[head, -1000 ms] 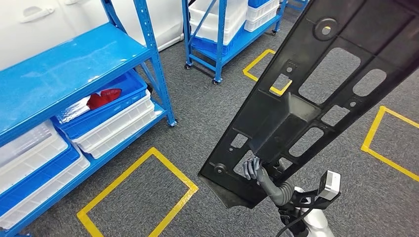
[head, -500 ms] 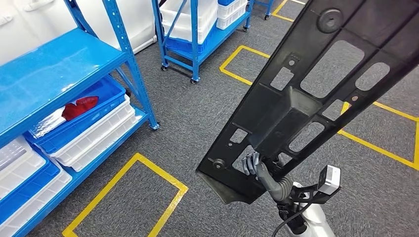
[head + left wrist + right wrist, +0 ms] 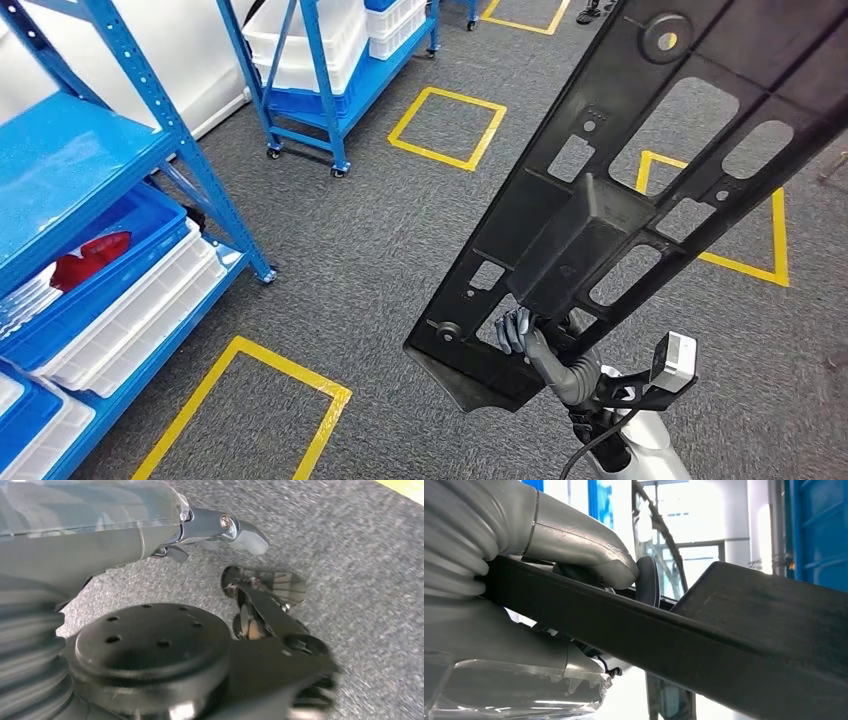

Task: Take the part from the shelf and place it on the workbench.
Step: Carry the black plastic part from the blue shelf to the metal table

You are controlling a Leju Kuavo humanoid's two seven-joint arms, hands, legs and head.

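Right hand grips the long black plastic part near its lower end, holding it tilted above the grey carpet. Left hand hangs over the carpet, holding nothing, though whether its fingers are spread I cannot tell.

- Slim dark-grey right robot hand with metallic, segmented fingers, on a grey ribbed flexible wrist cover.
- Small white-and-grey box-shaped wrist camera on a black bracket, with a thin black cable looping beneath.
- Smooth silver-white forearm shell.
- Up close: thick pale-grey thumb, glossy translucent casing.
- Grey left robot hand with a silver screw at the finger pivot; round matt-black body part dotted with small holes.
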